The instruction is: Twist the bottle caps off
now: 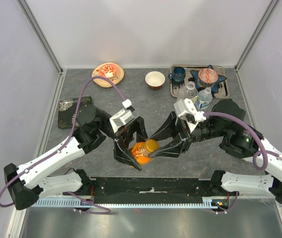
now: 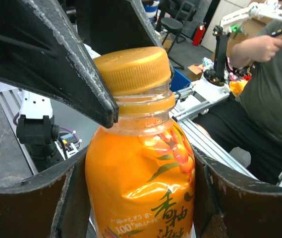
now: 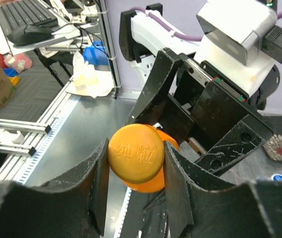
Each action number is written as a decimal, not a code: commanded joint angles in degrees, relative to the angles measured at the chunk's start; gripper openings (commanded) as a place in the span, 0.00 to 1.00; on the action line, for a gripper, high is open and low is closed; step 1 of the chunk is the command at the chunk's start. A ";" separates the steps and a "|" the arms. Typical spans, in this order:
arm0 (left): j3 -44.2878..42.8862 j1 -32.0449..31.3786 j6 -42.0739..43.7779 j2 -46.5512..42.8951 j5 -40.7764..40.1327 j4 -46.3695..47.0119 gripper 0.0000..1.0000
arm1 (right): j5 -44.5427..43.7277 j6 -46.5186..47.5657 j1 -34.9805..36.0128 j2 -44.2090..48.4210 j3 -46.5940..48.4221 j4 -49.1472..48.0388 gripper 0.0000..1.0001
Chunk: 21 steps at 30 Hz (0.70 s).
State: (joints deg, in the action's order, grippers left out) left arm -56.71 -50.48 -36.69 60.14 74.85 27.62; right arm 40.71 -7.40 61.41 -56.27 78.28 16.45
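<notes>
A dark grey stone-look bench (image 1: 155, 106) sits inside pale walls, with dishes along its far edge and two clear plastic bottles with blue labels (image 1: 196, 95) standing by a metal tray (image 1: 221, 91) at the far right. Near the middle, just ahead of the arms' bases, the short orange plastic bottle (image 1: 141, 151) is held off the bench between both arms. The left gripper (image 1: 127, 148) has its jaws pinching the bottle's body; the right gripper (image 1: 166, 144) has its jaws closed around the yellow-orange screw cap (image 3: 135, 153). The bottle lies tilted, its long axis running left to right, cap pointing right toward the right wrist. The unscrewing step looks to be in hand: next the right wrist should turn about that axis while the left holds firm.
</notes>
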 commanded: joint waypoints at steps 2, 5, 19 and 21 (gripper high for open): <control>1.42 3.28 -2.69 1.65 -0.58 3.23 0.23 | 11.51 -4.03 1.87 1.60 -0.23 -3.09 0.00; 2.39 4.25 -2.60 1.03 -1.37 3.15 0.23 | 9.21 -4.20 1.96 1.78 0.12 -3.00 0.00; 2.83 4.86 10.93 -2.75 -11.30 -14.17 0.23 | -23.89 -6.92 1.96 6.61 2.49 -5.28 0.00; 3.27 4.86 11.90 -3.36 -12.00 -15.22 0.23 | -31.43 -6.75 1.87 8.10 2.14 -5.20 0.00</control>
State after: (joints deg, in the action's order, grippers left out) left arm -54.70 -46.39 -29.78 57.63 67.99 18.81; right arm 23.03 -12.03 62.59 -52.71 77.67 16.71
